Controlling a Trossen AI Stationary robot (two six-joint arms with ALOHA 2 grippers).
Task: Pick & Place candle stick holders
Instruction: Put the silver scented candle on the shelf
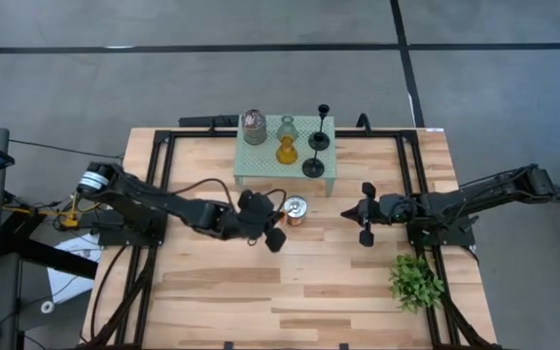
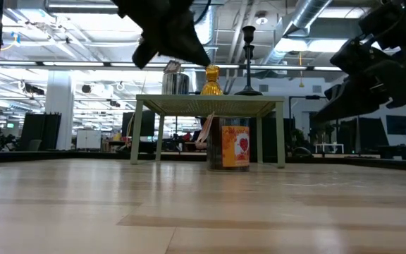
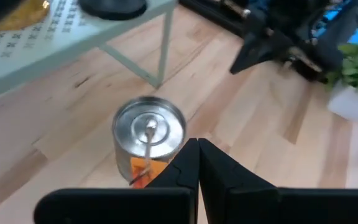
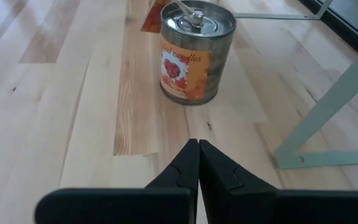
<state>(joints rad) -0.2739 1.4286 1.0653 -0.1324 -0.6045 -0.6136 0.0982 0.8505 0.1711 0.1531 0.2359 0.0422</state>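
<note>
The orange-and-silver tin [image 1: 297, 210] stands upright on its base on the wooden table, just in front of the pale green mesh stand [image 1: 261, 167]. On the stand are a silvery jar [image 1: 254, 126], a clear glass holder [image 1: 287, 126], an amber glass holder [image 1: 286, 152], a slim-stemmed black stick [image 1: 323, 124] and a short black holder [image 1: 313, 167]. My left gripper [image 3: 197, 144] is shut and hovers high, close to the tin's left side [image 3: 149, 134]. My right gripper [image 4: 197, 144] is shut and points at the tin [image 4: 196, 50] from the right, a short way off.
A leafy green plant [image 1: 416, 280] sits at the near right of the table. The stand's legs [image 4: 328, 106] rise beside the tin. Black frame rails [image 1: 154, 194] run along the table's left and right sides. Bare wood lies toward the near edge.
</note>
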